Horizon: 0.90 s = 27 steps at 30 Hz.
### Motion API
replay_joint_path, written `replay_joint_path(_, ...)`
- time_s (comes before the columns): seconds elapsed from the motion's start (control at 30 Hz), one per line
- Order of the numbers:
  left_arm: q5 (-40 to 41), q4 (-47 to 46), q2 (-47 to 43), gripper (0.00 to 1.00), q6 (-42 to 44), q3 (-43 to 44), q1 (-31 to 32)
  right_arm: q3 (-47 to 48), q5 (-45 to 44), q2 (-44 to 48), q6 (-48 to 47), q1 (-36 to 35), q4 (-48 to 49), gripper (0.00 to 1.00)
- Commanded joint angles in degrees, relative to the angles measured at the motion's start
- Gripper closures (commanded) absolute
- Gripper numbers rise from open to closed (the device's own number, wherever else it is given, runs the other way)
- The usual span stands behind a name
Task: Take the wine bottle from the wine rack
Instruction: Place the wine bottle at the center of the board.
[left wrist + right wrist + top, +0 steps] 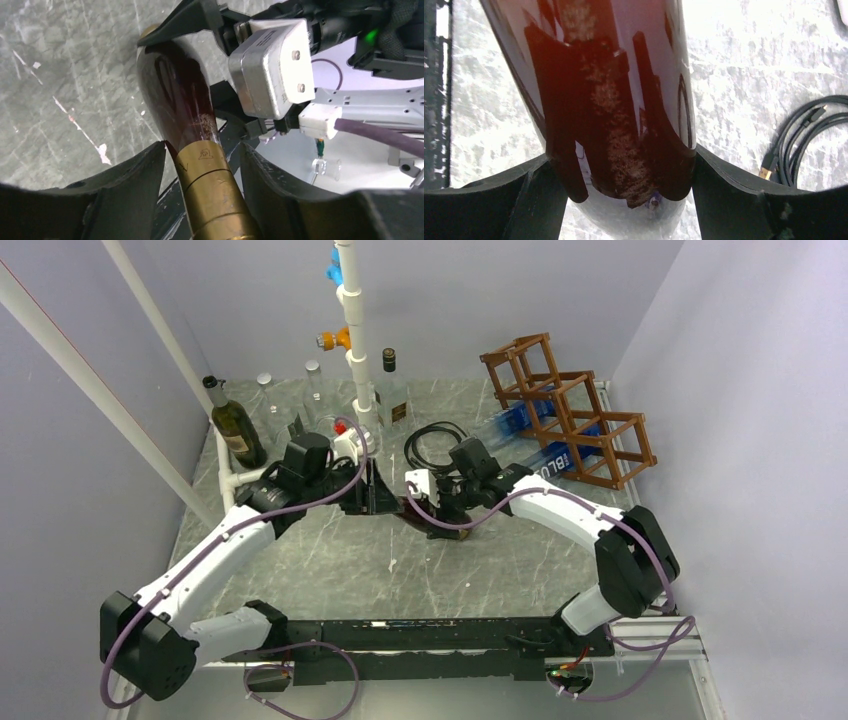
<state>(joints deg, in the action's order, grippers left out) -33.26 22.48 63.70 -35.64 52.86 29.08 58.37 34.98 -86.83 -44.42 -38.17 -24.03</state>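
A dark red wine bottle with a gold foil neck is held off the table at the centre, away from the reddish-brown wooden wine rack at the back right. My right gripper is shut on the bottle's body, with its fingers pressed on both sides. My left gripper straddles the gold neck. Its left finger meets the bottle's shoulder, and a gap shows beside the right finger.
Blue-labelled bottles lie in the rack's lower cells. A green bottle stands at the back left and a clear bottle at the back centre beside a white pipe post. A black cable is coiled behind the grippers and shows in the right wrist view.
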Motion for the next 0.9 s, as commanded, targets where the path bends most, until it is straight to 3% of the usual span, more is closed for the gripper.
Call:
replay_joint_path(0.0, -1.8, -1.4, -0.7, 0.36, 1.2, 2.7, 1.1, 2.6, 12.3, 6.5, 2.4, -1.0, 13.9, 0.99)
replay_joint_path(0.47, 0.1, -5.7, -6.1, 0.18, 3.8, 2.2, 1.9, -1.1, 15.8, 8.9, 5.1, 0.6, 17.4, 0.99)
replay_joint_path(0.87, 3.3, -15.8, -13.6, 0.01, 13.4, -1.0, 6.0, -4.8, 20.7, 10.9, 9.2, 3.0, 22.2, 0.99)
